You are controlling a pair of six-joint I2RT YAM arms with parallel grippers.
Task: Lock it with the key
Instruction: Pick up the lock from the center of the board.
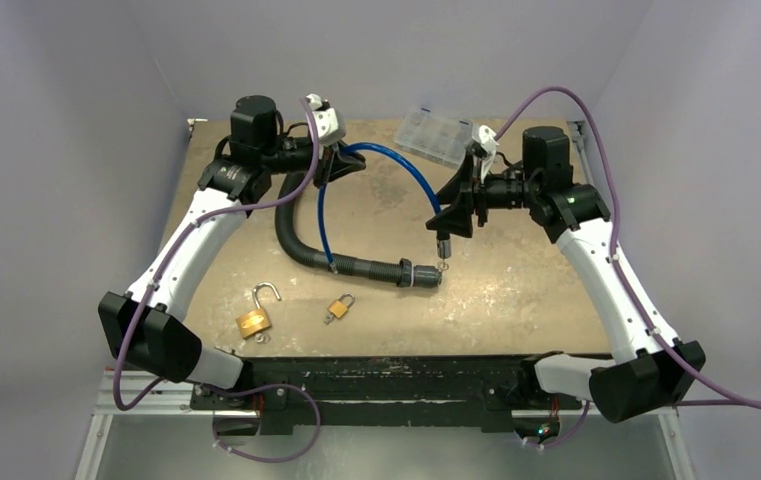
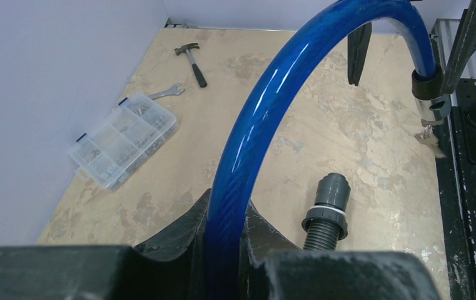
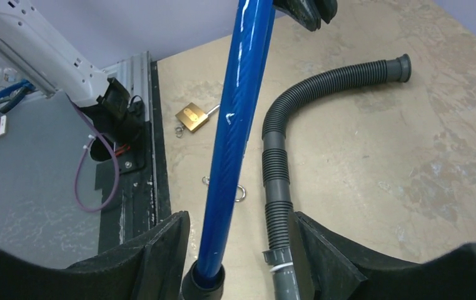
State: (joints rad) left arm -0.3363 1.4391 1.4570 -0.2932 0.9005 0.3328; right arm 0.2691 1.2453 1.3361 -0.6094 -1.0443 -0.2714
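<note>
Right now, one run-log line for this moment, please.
left hand shut on blue cable; right hand open around its black end; open padlock on table

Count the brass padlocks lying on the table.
2. The larger padlock, its shackle open, lies near the front edge, left of centre. The smaller padlock sits just right of it. The blue cable covers little, so another hidden one seems unlikely.

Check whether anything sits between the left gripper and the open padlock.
Yes: the black corrugated hose curves between the left gripper and the open padlock; that gripper is shut on the blue cable.
</note>
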